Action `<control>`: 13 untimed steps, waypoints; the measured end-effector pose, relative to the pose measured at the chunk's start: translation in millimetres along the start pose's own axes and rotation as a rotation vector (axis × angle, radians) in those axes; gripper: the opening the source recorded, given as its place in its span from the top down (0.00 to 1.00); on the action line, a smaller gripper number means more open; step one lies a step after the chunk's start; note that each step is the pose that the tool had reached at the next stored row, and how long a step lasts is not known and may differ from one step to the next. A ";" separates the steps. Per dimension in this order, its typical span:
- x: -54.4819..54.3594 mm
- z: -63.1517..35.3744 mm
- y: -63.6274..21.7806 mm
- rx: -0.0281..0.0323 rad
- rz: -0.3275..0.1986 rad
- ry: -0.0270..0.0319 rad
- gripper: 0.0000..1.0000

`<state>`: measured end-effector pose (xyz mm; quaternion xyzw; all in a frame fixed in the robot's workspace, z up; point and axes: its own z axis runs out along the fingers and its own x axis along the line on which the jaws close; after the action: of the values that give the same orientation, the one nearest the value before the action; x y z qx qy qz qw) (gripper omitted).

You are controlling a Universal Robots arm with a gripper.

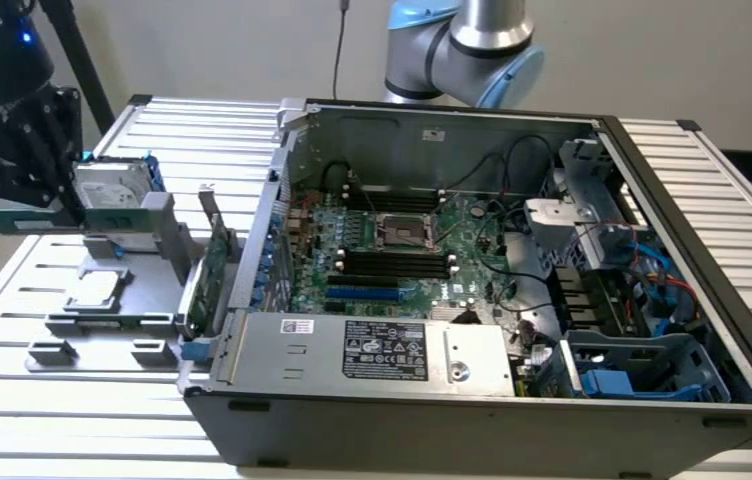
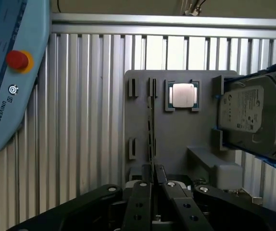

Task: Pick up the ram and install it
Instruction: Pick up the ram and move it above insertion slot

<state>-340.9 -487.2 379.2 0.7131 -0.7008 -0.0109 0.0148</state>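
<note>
Tool (image 2: pixel 153 172): fingers pinched together on the ram (image 2: pixel 151 125), held edge-on over the grey fixture plate (image 2: pixel 176 144), beside that plate's processor chip (image 2: pixel 183 95). Risk, as judged: the narrow grip may let the stick pivot, slip or snag the plate's clips (image 2: pixel 132 87), leaving it skewed for the open computer case (image 1: pixel 390 130), right next to the plate.

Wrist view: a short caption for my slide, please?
Gripper shut on the ram above the grey tray with a CPU.

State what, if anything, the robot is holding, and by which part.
The ram, pinched across its two flat faces by the jaws; where along its length cannot be told.
</note>
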 end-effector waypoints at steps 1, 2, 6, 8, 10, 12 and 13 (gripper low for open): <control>-1.4 -3.7 -1.9 0.0000 0.000 -0.0001 0.86; -2.5 -7.1 -4.1 0.0000 0.000 0.0000 0.86; -5.5 -17.3 -16.4 -0.0001 0.000 0.0002 0.86; -6.2 -19.8 -24.7 0.0000 0.000 0.0000 0.86; -6.6 -21.5 -33.9 -0.0001 0.000 0.0001 0.86; -6.7 -22.5 -42.8 -0.0002 0.000 -0.0001 0.86; -6.8 -23.1 -47.2 -0.0003 0.000 -0.0001 0.86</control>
<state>-293.0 -479.4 400.5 0.7130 -0.7009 -0.0111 0.0148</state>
